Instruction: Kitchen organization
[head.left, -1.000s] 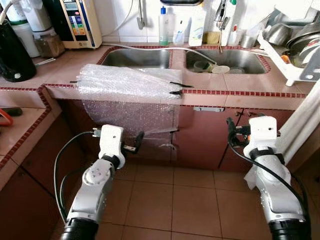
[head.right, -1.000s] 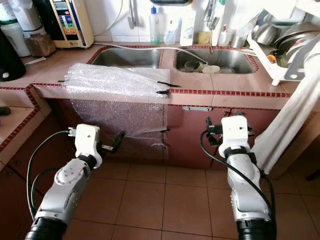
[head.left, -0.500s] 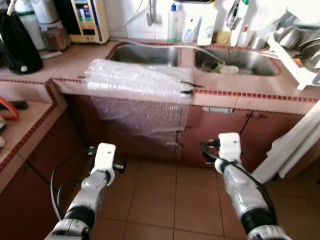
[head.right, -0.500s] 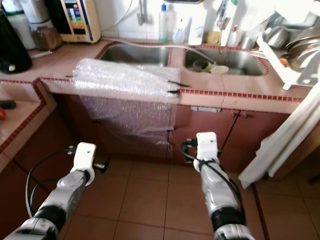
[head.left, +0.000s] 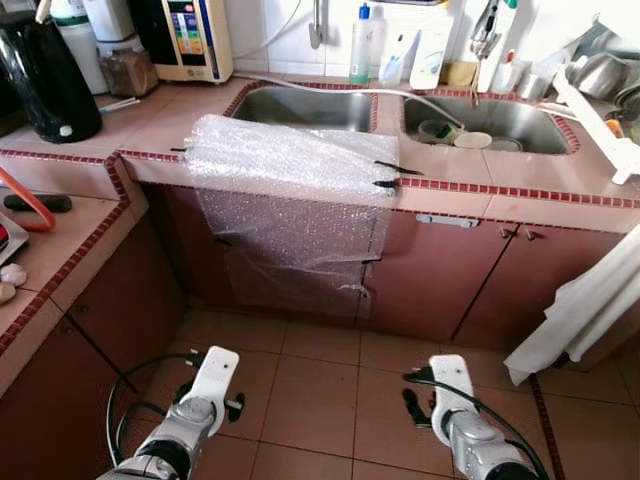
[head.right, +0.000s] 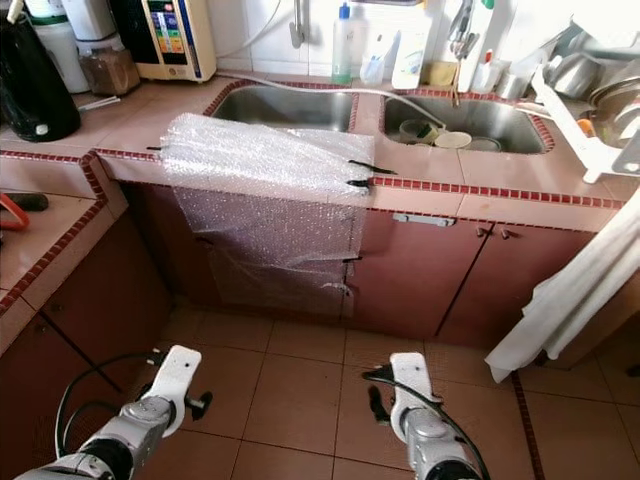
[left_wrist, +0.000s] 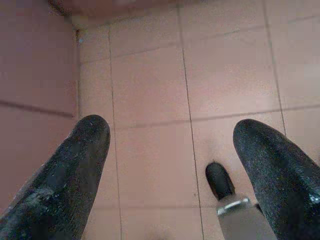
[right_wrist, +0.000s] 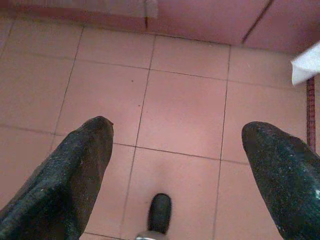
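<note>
At the bottom of the frame, we held our left gripper (left_wrist: 170, 165) and right gripper (right_wrist: 175, 165) wide and empty above the floor. Bubble wrap (head.left: 290, 160) hung over the counter (head.left: 500, 180), center. We judged reaching up came next.

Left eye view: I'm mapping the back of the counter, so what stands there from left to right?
Black kettle → microwave → left sink → blue-capped soap bottle → right sink → dish rack.

Both arms low at bottom of frame. Left gripper (left_wrist: 170, 145) fingers spread wide. Right gripper (right_wrist: 177, 145) fingers likewise parted, holding nothing.
</note>
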